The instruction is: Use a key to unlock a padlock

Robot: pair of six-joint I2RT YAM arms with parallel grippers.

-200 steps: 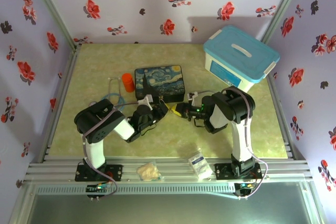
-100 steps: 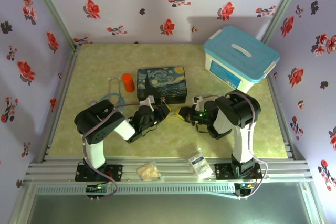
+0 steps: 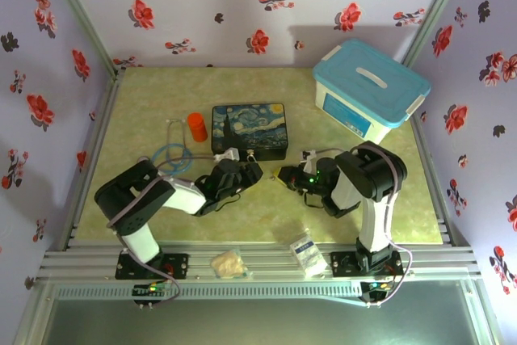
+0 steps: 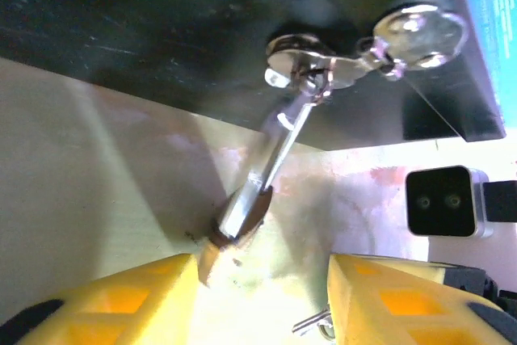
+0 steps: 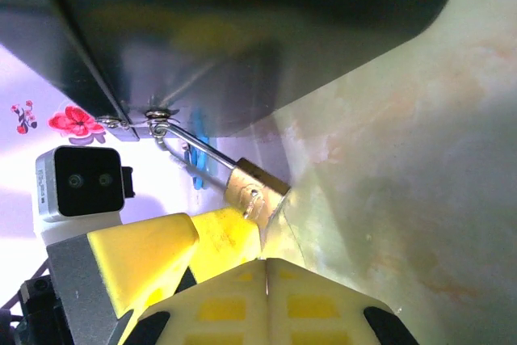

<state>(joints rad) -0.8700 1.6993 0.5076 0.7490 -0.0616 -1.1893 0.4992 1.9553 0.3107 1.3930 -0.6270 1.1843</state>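
The small brass padlock (image 5: 254,187) hangs by its thin silver shackle (image 4: 283,135) from the hasp (image 4: 299,58) on the front of the painted box (image 3: 248,129), its body clear of the table. My left gripper (image 4: 262,280) is open, its yellow fingers (image 4: 121,296) on either side of the padlock's lower end, the left one close to the body. My right gripper (image 5: 266,260) is shut just below the padlock, tips pressed together. A tiny silvery piece (image 4: 311,325) lies low between the left fingers; I cannot tell if it is the key. From above both grippers (image 3: 249,169) (image 3: 283,174) meet in front of the box.
An orange cylinder (image 3: 196,126) stands left of the box, with a blue cable loop (image 3: 172,151) beside it. A blue-lidded tub (image 3: 370,90) sits at the back right. Two small packets (image 3: 232,262) (image 3: 307,252) lie on the front rail.
My left gripper's jaws have spread apart around the padlock. The left arm's elbow has swung out to the left. The right arm has shifted slightly right, still shut.
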